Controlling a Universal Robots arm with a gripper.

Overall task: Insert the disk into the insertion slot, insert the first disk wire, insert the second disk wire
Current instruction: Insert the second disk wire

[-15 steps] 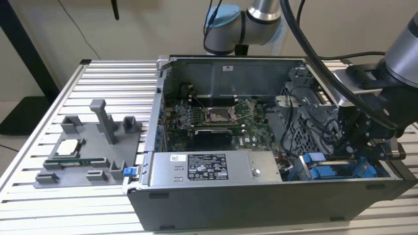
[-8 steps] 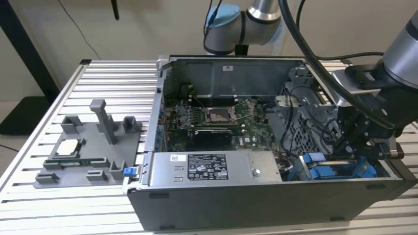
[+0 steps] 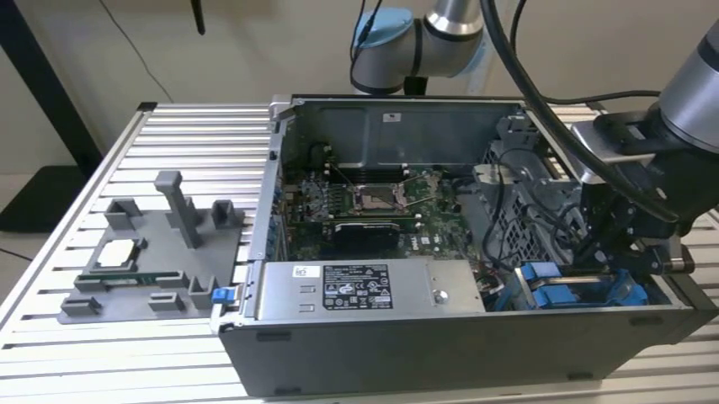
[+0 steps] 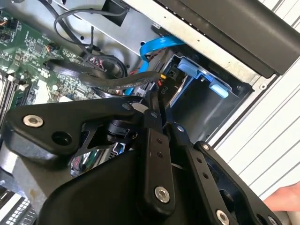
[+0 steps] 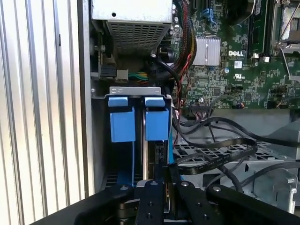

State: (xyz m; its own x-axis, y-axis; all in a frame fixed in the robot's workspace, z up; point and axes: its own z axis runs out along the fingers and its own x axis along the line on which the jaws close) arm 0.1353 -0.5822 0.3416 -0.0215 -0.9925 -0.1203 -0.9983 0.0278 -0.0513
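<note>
Open case [image 3: 450, 353] on slatted tabletop [image 3: 191, 126]. Disk [image 5: 157, 125] stands on edge in slot [image 5: 136, 91] at case corner, beside second blue caddy [image 5: 122, 124]; long axis runs from blue tab toward gripper [image 5: 161, 176]. Disk body mostly hidden, label unseen. Gripper narrow, pinching small black plug [image 5: 160, 152] at disk's near end; contact hard to make out. Black cables [image 5: 220, 152] loop beside slot. Power supply [image 3: 450, 295] carries black-and-white sticker [image 3: 357, 288].

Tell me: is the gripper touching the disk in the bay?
Cannot tell. In the first wrist view the gripper reaches down at the blue-tabbed insertion slot, but its own linkage hides the tips, so no contact or gap shows plainly.
</note>
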